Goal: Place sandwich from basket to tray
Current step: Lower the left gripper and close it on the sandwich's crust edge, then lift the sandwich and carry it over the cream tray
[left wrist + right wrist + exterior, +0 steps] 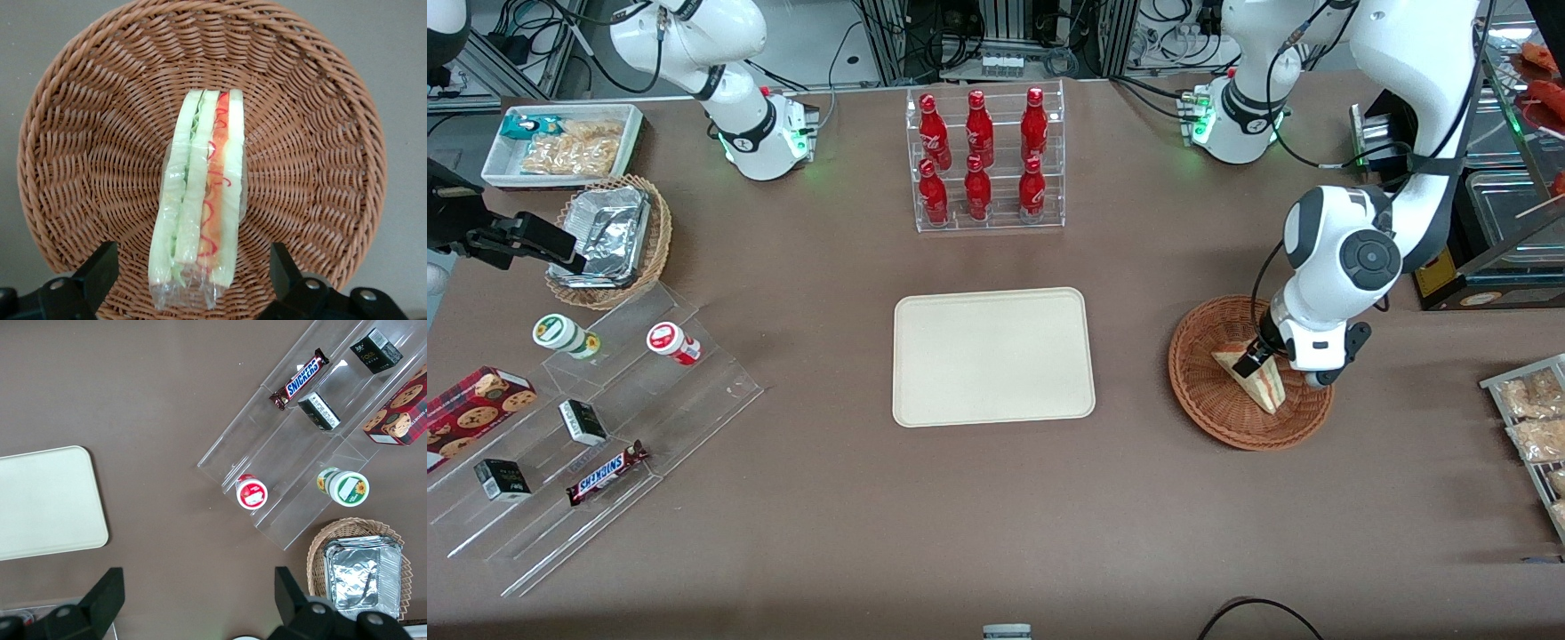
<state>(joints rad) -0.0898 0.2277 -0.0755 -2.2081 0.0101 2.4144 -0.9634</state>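
Observation:
The sandwich, a wedge of pale bread with red and green filling in clear wrap, lies in the reddish-brown wicker basket toward the working arm's end of the table. My left gripper is above the basket, over the sandwich. In the left wrist view the sandwich lies between the gripper's two black fingers, which stand wide apart and do not touch it. The basket's weave shows all round. The beige tray lies bare at the table's middle and also shows in the right wrist view.
A clear rack of red bottles stands farther from the camera than the tray. A stepped acrylic shelf with snacks, a tan basket with foil container and a white bin lie toward the parked arm's end. Snack packets lie beside the basket.

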